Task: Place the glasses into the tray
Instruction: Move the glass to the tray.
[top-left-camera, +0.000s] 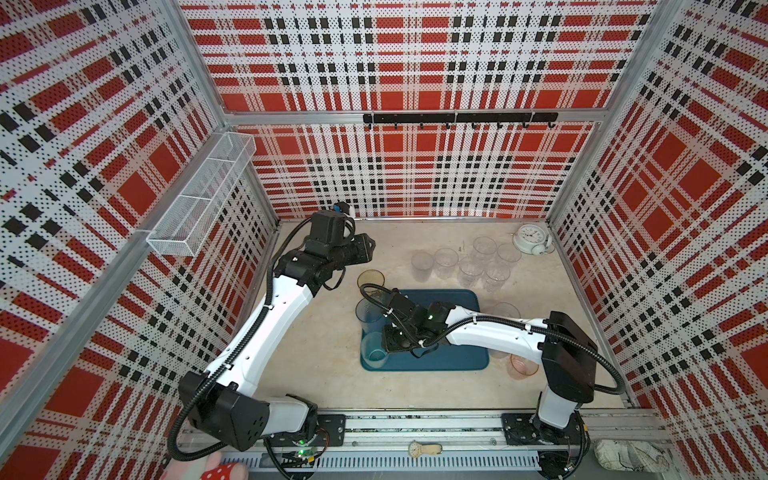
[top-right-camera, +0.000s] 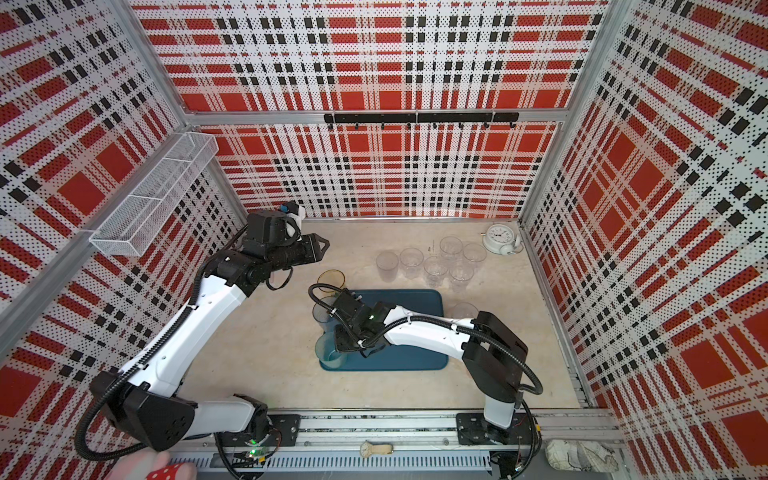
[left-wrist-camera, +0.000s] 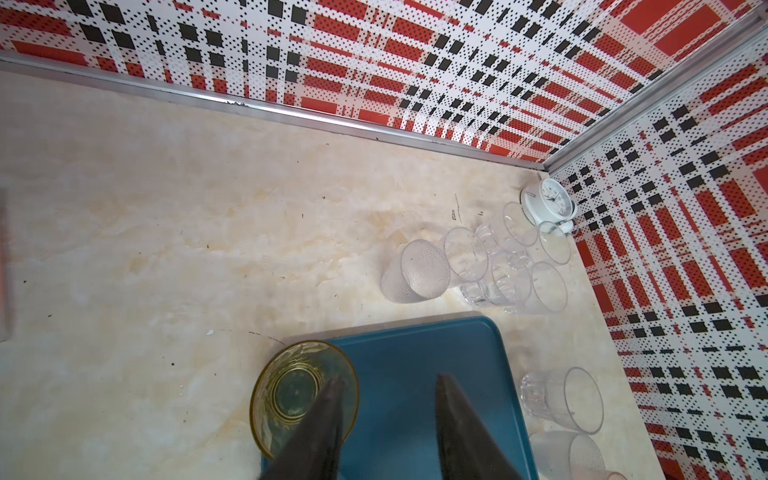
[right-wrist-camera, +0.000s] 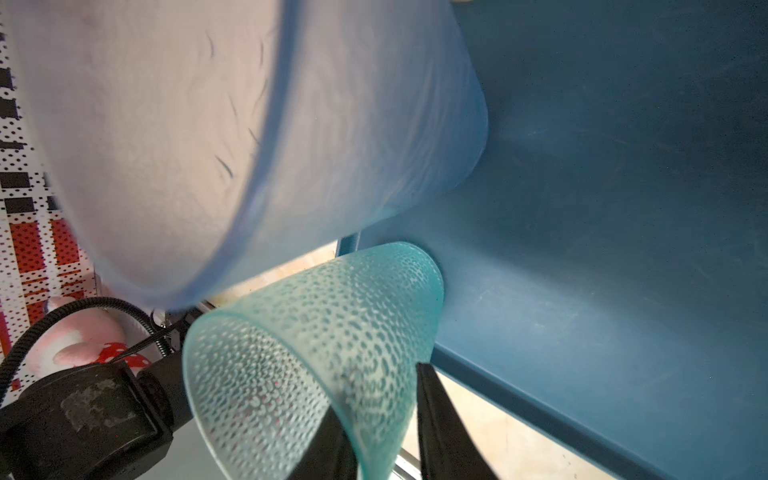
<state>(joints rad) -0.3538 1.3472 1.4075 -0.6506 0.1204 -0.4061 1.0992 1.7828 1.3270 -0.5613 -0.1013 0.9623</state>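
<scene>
A dark teal tray (top-left-camera: 440, 332) lies flat near the middle of a pale, marbled beige desk (top-left-camera: 307, 374). A dimpled mint-green glass (top-left-camera: 374, 352) sits at the tray's near corner, on the left arm's side. The right arm (top-left-camera: 490, 328) reaches low across the tray. The right jaws straddle that glass's wall, one inside the rim and one outside; whether they pinch it or stand loose, I cannot tell.

Just beyond, a frosted blue-grey glass (top-left-camera: 367, 312) stands on the same edge of the tray. An amber glass (top-left-camera: 370, 279) stands at the far corner; I cannot tell whether its base is on the tray. The left arm (top-left-camera: 266, 332) hangs raised over the desk's far left, the left jaws open and empty.

Six clear glasses (top-left-camera: 469, 266) cluster on the desk beyond the tray. Other clear glasses (top-left-camera: 505, 311) and a pink glass (top-left-camera: 524, 365) stand to its right. A white alarm clock (top-left-camera: 533, 241) sits in the far right corner.

Perforated walls (top-left-camera: 415, 62) in red, black and white plaid enclose three sides. A white wire basket (top-left-camera: 199, 199) hangs on the left wall and a black hook rail (top-left-camera: 457, 118) on the back one.
</scene>
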